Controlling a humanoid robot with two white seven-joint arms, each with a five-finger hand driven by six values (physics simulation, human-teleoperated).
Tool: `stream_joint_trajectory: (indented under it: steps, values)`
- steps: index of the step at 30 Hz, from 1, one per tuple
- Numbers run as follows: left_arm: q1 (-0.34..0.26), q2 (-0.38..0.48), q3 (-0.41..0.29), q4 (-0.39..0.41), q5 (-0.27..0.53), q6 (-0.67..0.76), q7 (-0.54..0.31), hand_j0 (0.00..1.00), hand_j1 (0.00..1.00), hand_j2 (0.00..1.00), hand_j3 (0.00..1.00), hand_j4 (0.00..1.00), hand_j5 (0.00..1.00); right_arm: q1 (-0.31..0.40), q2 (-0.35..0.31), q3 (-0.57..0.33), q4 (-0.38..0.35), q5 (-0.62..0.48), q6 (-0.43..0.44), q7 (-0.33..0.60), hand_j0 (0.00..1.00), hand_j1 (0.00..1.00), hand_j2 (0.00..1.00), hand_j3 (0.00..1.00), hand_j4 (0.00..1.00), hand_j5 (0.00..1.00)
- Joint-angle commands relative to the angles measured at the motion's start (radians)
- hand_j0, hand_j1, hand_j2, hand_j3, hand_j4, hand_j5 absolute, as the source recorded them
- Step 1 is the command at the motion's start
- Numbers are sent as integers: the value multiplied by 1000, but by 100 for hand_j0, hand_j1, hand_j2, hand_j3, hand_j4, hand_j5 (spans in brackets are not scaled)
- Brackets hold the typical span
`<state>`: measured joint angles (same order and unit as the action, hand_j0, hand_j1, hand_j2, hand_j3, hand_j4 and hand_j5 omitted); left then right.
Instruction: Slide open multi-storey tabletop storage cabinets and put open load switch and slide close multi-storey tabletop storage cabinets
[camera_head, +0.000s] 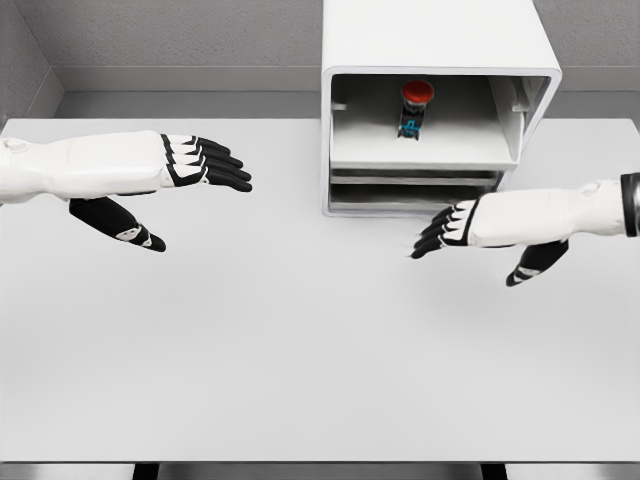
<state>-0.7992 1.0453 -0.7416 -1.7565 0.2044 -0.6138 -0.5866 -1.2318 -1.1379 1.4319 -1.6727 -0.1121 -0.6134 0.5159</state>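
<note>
Two open hands; switch (416, 106) unlabelled.

left hand (190, 165) open, right hand (455, 228) open

A broad white desk (250, 350) fills most of the view, its near edge running along the bottom. Behind it rises a plain grey wall (180, 35) with a paler band at its base.
</note>
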Motion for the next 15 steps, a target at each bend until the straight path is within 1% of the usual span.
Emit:
stream_joint_trajectory:
  steps: [1,6,15]
  values:
    - [0,1,1,0,7,3,-1,100,100,100,100,100,100,0,-34,12,2,-9,3,-7,100,100,100,100,100,100]
    - [0,1,1,3,7,3,-1,100,100,100,100,100,100,0,-36,24,31,-11,3,-7,100,100,100,100,100,100]
    - [0,-1,1,3,7,3,-1,100,100,100,100,100,100,2,-19,30,33,-4,3,-4,100,100,100,100,100,100]
